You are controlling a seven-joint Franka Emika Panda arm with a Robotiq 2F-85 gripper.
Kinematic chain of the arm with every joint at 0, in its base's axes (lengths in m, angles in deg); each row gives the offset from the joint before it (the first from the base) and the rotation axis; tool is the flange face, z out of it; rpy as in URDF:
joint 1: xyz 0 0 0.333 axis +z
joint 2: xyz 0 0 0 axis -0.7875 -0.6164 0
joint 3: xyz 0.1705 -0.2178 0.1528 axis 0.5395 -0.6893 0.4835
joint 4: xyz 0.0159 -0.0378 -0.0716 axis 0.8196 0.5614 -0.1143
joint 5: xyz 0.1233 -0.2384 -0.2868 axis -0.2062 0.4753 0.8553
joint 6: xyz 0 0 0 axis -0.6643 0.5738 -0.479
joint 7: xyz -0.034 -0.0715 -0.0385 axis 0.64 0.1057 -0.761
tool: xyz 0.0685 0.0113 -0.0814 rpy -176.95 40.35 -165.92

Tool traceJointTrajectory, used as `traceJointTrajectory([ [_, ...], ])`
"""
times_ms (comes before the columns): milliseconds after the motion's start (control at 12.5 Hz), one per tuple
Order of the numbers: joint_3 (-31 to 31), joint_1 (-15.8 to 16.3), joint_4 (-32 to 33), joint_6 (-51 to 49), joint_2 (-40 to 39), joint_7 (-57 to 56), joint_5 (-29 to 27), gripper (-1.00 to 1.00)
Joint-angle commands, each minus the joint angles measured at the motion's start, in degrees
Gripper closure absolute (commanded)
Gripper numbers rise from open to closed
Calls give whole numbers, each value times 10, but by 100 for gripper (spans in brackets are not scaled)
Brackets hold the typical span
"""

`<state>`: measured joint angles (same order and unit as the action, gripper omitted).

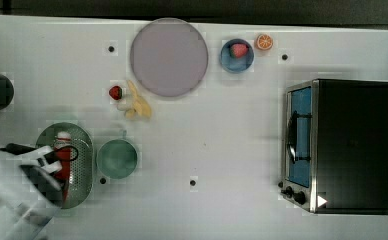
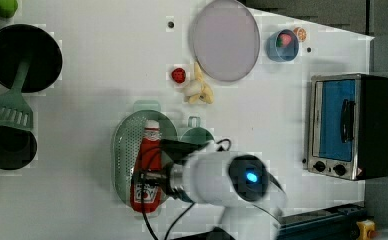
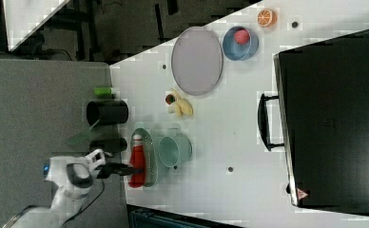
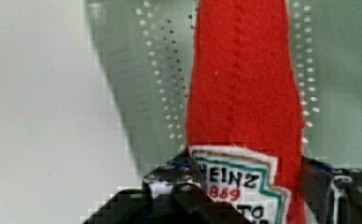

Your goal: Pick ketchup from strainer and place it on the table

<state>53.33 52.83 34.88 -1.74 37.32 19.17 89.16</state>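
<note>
Now the claw is squeezing the ketchup bottle above the strainer, so moving it over to the table looks like the next job.

Top view: gripper [image 1: 64,161] is clamping the ketchup [image 1: 63,145] held above the strainer [image 1: 84,150], beside the teal cup [image 1: 117,158]. Left view: the bottle [image 2: 149,172] is held over the strainer [image 2: 124,150]. Right view: the bottle [image 3: 137,166] is hanging above the strainer. Wrist view: the label [image 4: 237,186] is reading "HEINZ"; a move sideways and down onto the table [image 1: 222,140] seems needed.
</note>
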Motion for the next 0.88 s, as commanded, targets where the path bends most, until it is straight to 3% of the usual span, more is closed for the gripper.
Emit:
traceJointTrajectory([
  [80, 33, -26, -54, -47, 75, -7, -23, -21],
  [400, 32, -49, -142, -213, 114, -99, -86, -21],
  [560, 25, -73, -187, -285, 120, -136, -90, -21],
  [880, -11, -134, -230, -320, 140, -176, -85, -21],
])
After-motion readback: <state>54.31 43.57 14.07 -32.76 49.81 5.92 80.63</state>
